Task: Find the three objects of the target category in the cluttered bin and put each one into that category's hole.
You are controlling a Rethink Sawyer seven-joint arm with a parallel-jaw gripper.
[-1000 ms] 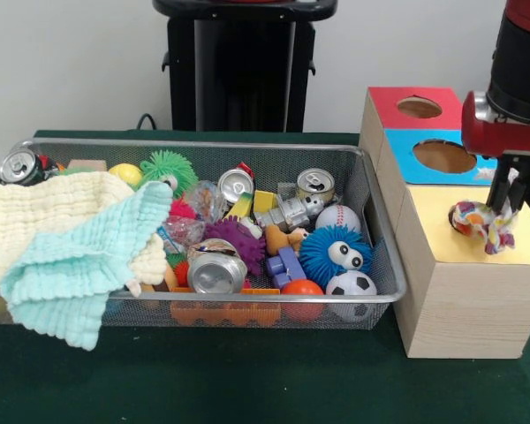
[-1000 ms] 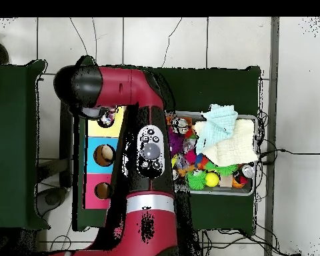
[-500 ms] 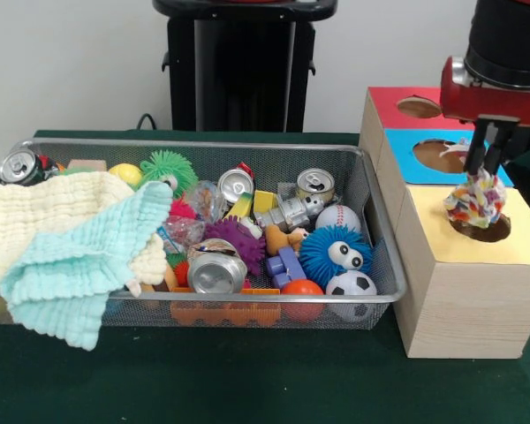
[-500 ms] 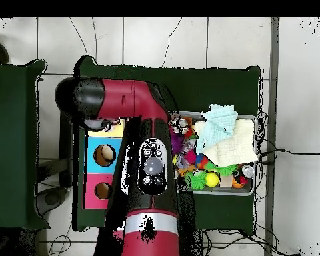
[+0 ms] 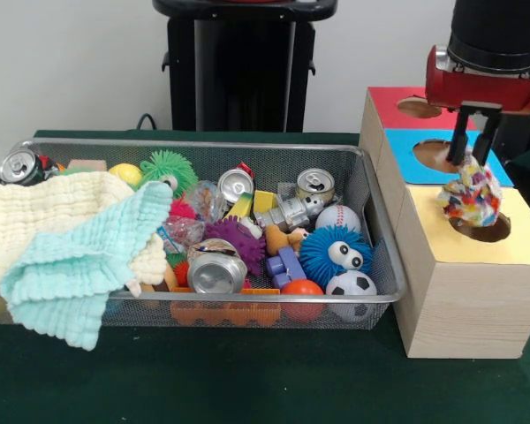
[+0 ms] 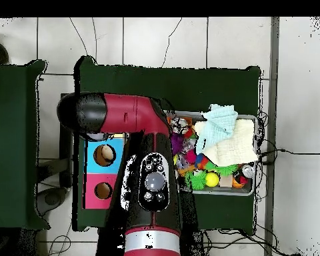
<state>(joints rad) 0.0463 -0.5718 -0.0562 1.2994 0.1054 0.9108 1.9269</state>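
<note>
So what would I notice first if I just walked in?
Probably the end effector holding a multicoloured rope toy just above the hole in the yellow box top. Next, the wire bin crammed with toys, cans and two cloths, like the googly-eyed blue puffer.

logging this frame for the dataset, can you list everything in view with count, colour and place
wire bin: 1, silver mesh, on the green table
cloths: 2, cream and pale mint, draped over the bin's left end
cans: 4 seen, silver, one at the bin's far left corner, three mid-bin
spiky balls: 3, green, purple, blue with eyes, in the bin
sports balls: 2, baseball and soccer ball, bin's right end
sorting box: 1, wood with red, blue and yellow tops, each with a hole, right of the bin
multicoloured toy: 1, held over the yellow hole
tool: 1, red and black, shut on the toy
</note>
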